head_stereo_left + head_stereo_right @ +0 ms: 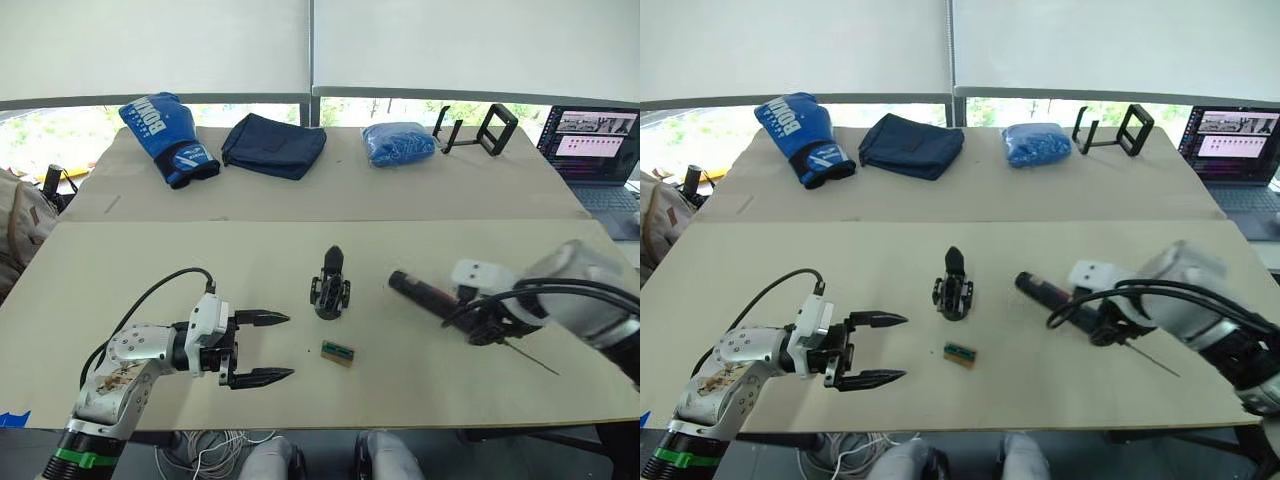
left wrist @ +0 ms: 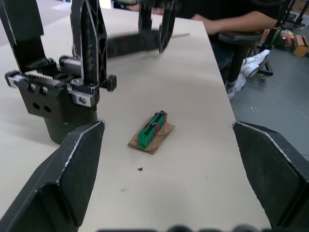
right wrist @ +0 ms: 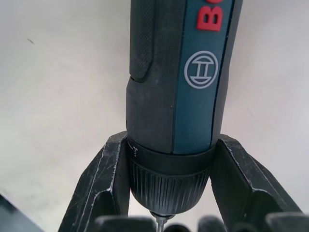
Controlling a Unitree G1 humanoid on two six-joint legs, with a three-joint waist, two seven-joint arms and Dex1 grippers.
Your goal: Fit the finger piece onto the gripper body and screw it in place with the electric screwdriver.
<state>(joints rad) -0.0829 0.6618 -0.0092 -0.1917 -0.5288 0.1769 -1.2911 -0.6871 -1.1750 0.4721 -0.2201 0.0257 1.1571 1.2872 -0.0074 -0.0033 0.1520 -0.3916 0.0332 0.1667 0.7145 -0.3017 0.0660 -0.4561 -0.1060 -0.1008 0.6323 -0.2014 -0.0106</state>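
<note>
The gripper body (image 1: 330, 296) stands in the middle of the table, a small black mechanism on a round barrel. A dark tapered finger piece (image 1: 333, 262) stands upright on top of it. My left gripper (image 1: 290, 347) is open, to the left of the body and a little nearer to me, with nothing between its fingers. The body (image 2: 55, 96) is also seen in the left wrist view. The electric screwdriver (image 1: 425, 292) lies slanted to the right of the body, its thin bit (image 1: 530, 358) pointing toward the front right. My right gripper (image 3: 171, 141) is shut on its collar.
A small green-brown block (image 1: 337, 352) lies just in front of the body. At the back are a blue boxing glove (image 1: 165, 135), a navy cloth (image 1: 275, 143), a blue bag (image 1: 398, 142), a black stand (image 1: 480, 128) and a laptop (image 1: 595, 145). A seated person (image 2: 231, 19) is beside the table.
</note>
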